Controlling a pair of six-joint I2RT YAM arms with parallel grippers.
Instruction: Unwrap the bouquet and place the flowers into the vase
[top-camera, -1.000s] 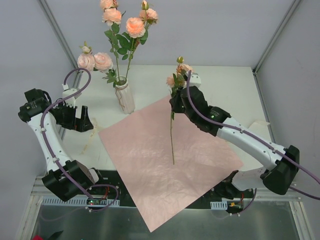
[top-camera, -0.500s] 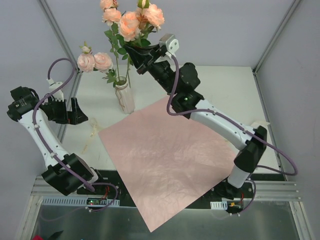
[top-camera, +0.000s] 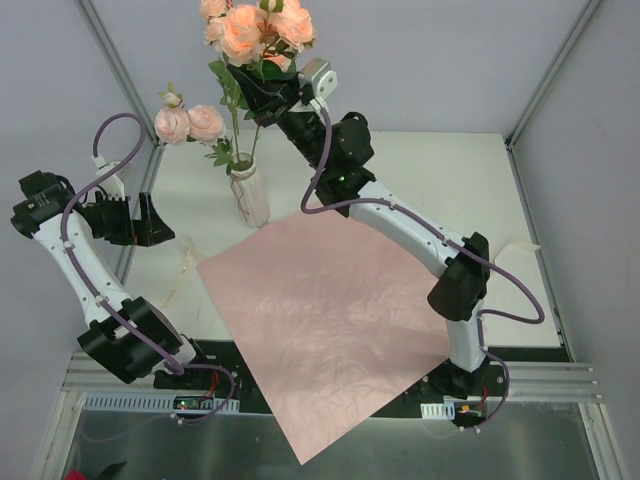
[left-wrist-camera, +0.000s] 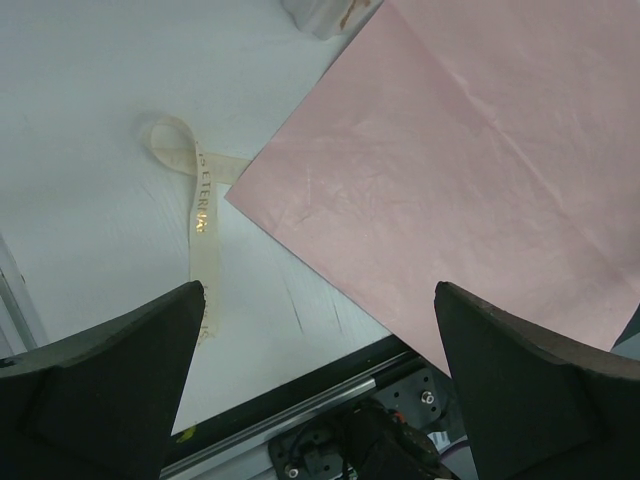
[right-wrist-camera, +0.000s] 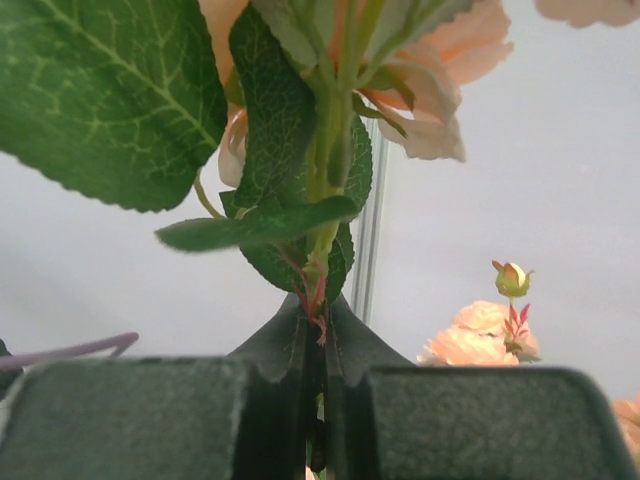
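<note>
The right gripper (top-camera: 266, 97) sits high in the upper middle of the overhead view, its arm stretched up and over from the lower right. Its jaws are pressed together on a thin green rose stem (right-wrist-camera: 320, 300), which the wrist view shows rising between the dark fingers (right-wrist-camera: 140, 420) into leaves and peach petals. That held stem carries its blossoms (top-camera: 262, 25) at the very top of the frame, above and a little right of the vase (top-camera: 250, 197). They mingle with roses already standing there, so I cannot tell whether the stem's lower end has reached the vase mouth. The vase stands upright on the white table (top-camera: 450, 170), just beyond the far left corner of the pink paper (top-camera: 330, 320). It already holds flowers (top-camera: 190, 122) leaning out to the upper left. The paper lies flat and fully opened across the middle of the frame, with no stems on it. The cream ribbon (left-wrist-camera: 200, 200) lies loose on the table beside the paper's left edge. The left gripper (top-camera: 150, 222) hangs at the left of the frame, jaws spread wide and holding nothing, well apart from the vase. By this evidence the unwrapping looks finished and most of the placing too. What seems left is to lower this stem into the vase and let it go.
</note>
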